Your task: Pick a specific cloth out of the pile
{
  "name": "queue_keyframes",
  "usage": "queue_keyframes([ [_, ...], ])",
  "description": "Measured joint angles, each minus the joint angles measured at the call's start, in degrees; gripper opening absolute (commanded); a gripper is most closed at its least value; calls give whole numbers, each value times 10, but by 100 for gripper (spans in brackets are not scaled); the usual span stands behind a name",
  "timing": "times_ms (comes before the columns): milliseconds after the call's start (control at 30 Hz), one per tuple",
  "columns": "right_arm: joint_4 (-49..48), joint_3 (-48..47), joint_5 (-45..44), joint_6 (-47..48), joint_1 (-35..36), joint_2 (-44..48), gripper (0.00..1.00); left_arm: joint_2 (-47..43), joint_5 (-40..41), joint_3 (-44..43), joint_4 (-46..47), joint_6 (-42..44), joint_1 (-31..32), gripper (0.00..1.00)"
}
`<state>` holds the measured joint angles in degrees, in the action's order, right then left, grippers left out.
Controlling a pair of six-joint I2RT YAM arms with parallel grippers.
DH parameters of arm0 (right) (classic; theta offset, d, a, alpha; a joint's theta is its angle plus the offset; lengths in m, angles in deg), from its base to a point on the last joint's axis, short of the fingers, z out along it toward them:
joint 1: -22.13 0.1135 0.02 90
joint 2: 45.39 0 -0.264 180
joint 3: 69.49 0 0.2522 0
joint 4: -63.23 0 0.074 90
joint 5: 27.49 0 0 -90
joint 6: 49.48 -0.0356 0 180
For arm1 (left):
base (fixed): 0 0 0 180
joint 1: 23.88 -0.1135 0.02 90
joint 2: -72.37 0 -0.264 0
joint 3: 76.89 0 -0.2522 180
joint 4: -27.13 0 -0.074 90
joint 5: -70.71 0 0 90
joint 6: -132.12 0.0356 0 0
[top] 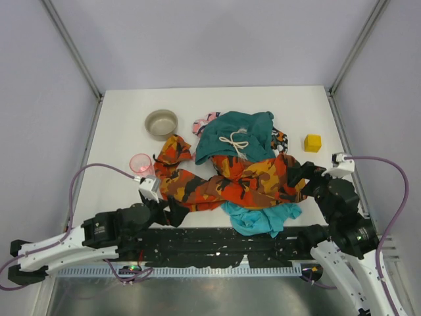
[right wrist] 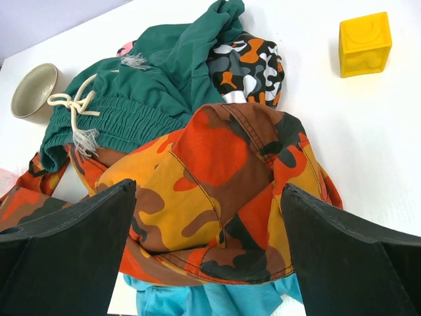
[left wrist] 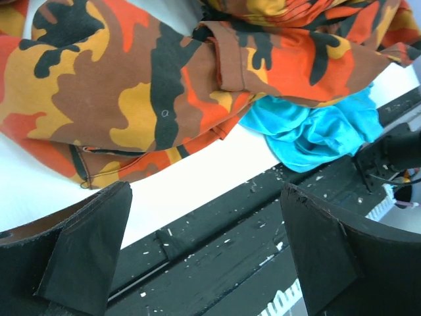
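Right end effector (right wrist: 207, 197) near camouflage cloth (right wrist: 197, 155)

Camouflage cloth (top: 243, 181) sprawls mid-table and lies over the far part of the turquoise cloth (top: 260, 217). Only the near edge pokes out, reachable from the front. Behind the camouflage: teal cloth (top: 233, 135), heaped. Left of it: pink cup (top: 141, 163), bowl (top: 161, 123). Right: yellow block (top: 312, 143), with open table (top: 295, 118) between.

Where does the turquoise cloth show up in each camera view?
Top external: turquoise cloth low centre of the picture.
Left wrist: turquoise cloth right of centre.
Right wrist: turquoise cloth along the bottom edge.
Shared landmark: orange camouflage cloth lying over it in all three.
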<state>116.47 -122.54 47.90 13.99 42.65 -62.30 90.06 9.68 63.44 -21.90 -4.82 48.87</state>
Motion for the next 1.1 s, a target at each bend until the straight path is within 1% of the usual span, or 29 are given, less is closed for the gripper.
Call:
queue_keyframes([
  [133,-5,1,16,-4,0,-1,95,24,16,0,-12,-10,0,100],
  [233,-19,2,47,-4,0,-9,95,41,22,0,-15,-11,0,99],
  [433,-43,-1,144,-4,0,-25,95,55,25,1,1,-10,0,100],
  [500,-42,-11,186,-2,0,-48,97,59,26,5,13,-9,0,100],
  [600,-47,-36,255,5,19,-125,95,76,35,9,26,-8,0,100],
  [633,-53,-38,262,5,44,-153,95,83,41,11,28,-8,0,100],
  [667,-51,-40,258,5,84,-180,95,89,46,12,29,-9,0,100],
  [733,-31,-50,200,2,199,-236,95,104,58,14,30,-9,0,100],
  [800,8,-75,128,-6,315,-299,95,117,66,14,30,-10,0,100],
  [833,24,-86,101,-13,355,-327,95,122,68,14,30,-11,0,100],
  [867,42,-98,71,-26,379,-359,95,125,70,14,30,-13,0,99],
  [900,58,-104,45,-39,425,-382,95,126,72,14,30,-16,-1,99],
  [1000,104,-102,-10,-84,487,-417,95,125,76,14,28,-24,-1,100],
  [1100,113,-65,-34,-128,513,-418,95,117,78,17,28,-30,-1,100],
])
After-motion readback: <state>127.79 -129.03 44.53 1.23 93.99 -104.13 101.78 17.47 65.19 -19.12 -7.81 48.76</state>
